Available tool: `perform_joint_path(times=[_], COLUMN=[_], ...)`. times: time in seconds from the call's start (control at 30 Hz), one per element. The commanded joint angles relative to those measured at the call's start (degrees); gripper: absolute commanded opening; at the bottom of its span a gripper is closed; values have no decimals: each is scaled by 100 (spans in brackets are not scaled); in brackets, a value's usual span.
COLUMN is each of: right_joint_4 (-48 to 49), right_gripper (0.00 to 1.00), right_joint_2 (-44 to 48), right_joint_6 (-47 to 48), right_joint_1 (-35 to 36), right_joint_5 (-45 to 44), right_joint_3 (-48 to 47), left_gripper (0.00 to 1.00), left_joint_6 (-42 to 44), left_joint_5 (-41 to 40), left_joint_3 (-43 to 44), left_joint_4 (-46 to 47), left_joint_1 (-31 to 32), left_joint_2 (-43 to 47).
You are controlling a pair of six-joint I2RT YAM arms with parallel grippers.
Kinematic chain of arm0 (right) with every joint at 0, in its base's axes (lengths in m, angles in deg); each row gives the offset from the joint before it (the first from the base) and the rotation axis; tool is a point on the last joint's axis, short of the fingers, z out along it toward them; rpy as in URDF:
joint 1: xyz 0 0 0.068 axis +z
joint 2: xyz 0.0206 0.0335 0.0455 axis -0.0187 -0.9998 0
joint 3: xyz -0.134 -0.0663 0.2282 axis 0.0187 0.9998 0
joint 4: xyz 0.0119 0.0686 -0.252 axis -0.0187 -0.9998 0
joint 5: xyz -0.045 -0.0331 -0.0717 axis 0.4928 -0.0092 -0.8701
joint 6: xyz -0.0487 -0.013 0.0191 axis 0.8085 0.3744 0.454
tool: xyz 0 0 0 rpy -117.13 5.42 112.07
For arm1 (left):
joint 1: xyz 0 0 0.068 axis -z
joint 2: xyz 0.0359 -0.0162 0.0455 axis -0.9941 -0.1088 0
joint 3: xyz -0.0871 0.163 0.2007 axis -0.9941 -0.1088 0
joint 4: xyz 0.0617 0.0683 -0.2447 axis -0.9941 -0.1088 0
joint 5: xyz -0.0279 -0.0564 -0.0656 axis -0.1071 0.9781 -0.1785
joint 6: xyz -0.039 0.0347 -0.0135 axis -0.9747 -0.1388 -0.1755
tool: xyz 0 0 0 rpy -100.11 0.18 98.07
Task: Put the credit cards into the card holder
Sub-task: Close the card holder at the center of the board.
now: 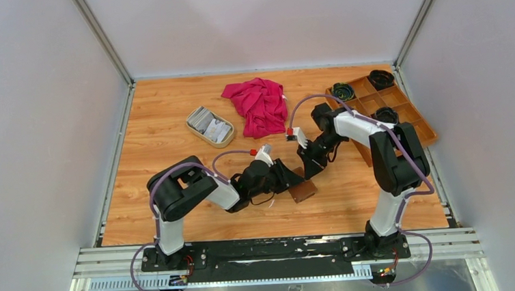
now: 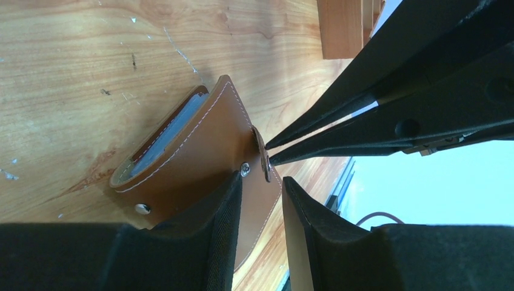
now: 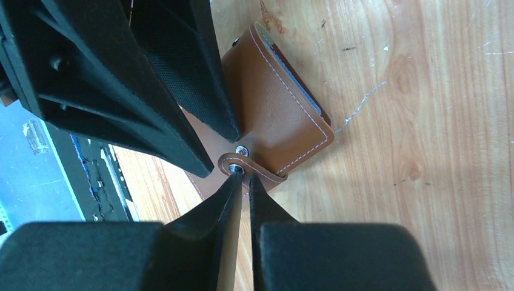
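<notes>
Card holder lies on the table between the two arms, nearer their bases than the far wall, folded body slanting away from the snap tab. The right gripper meets it tab-first, fingers pressed almost together on the tab. The left gripper stands slightly parted, tips either side of the card holder's edge near the snap, closing to pinch rather than pinning. A grey layer shows in the card holder's mouth; card or lining, I cannot tell. The credit cards sit in the beige dish, well apart to the far left, nearer the left arm. The wooden tray on the right holds dark round things.
</notes>
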Motion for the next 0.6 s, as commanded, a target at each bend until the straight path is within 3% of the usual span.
perform_joint_path(times=[0.0, 0.57], right_joint_4=[-65, -78], right_gripper=[13, 12], right_joint_2=[-103, -205], right_joint_6=[-58, -52], right_joint_1=[146, 238], right_joint_5=[-93, -151], right_joint_3=[71, 71], left_gripper=[36, 26], left_joint_6=[-66, -153], left_joint_5=[-54, -85], left_joint_3=[135, 144], left_joint_4=[-94, -164], left_joint_1=[0, -88], left_joint_2=[-210, -390])
